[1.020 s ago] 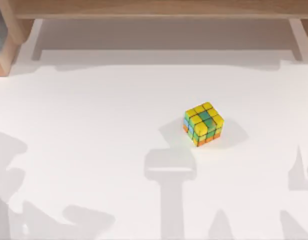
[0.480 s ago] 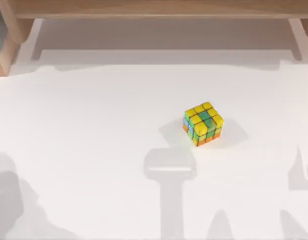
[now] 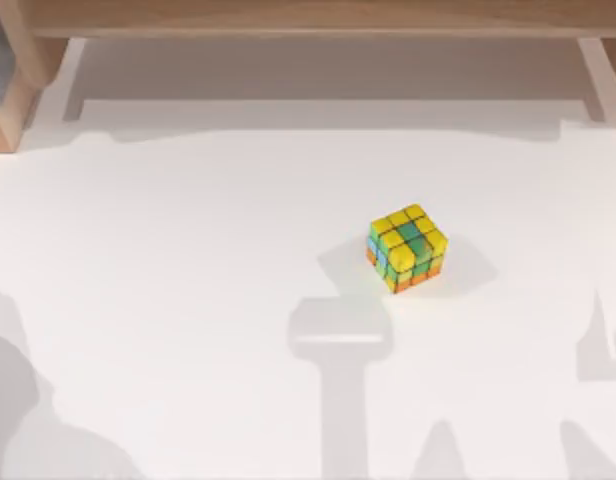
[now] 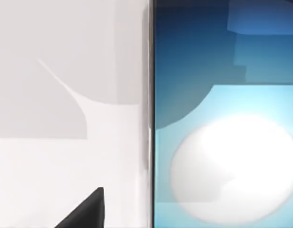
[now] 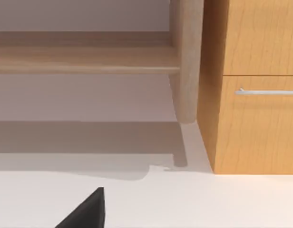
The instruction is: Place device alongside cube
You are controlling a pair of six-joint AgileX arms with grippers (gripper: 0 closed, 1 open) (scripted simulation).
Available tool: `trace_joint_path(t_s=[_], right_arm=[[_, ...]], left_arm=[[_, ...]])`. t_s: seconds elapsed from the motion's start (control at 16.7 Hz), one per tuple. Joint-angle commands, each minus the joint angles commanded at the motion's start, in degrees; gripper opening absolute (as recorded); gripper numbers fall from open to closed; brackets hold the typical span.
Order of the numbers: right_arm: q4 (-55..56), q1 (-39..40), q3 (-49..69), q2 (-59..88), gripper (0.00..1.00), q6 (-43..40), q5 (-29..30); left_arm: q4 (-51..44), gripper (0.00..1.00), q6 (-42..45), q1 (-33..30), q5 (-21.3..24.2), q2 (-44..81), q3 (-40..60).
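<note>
Looking straight down from the left wrist onto the phone (image 4: 222, 114) lying flat on the white counter (image 3: 188, 250), jaws' state impossible to tell, nothing lifted yet, the cube (image 3: 407, 247) waiting alone, right arm parked facing a wooden cabinet (image 5: 251, 85).

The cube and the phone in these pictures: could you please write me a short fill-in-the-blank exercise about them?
1. In the top view, the cube sits on the white ____.
2. Most tiles on the cube's upper face are ____.
3. The left wrist view looks closely at the device, whose screen is coloured ____.
4. In the right wrist view, the wooden cabinet carries a metal ____.

Missing words: table; yellow; blue; handle
</note>
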Motion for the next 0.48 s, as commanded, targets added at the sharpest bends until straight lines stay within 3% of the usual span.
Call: trace_joint_path(t_s=[0.48], right_arm=[[0.0, 0.0, 0.0, 0.0, 1.00, 0.0, 0.0]], left_arm=[[9.7, 1.00, 0.2, 0.3, 0.0, 5.4, -4.3]])
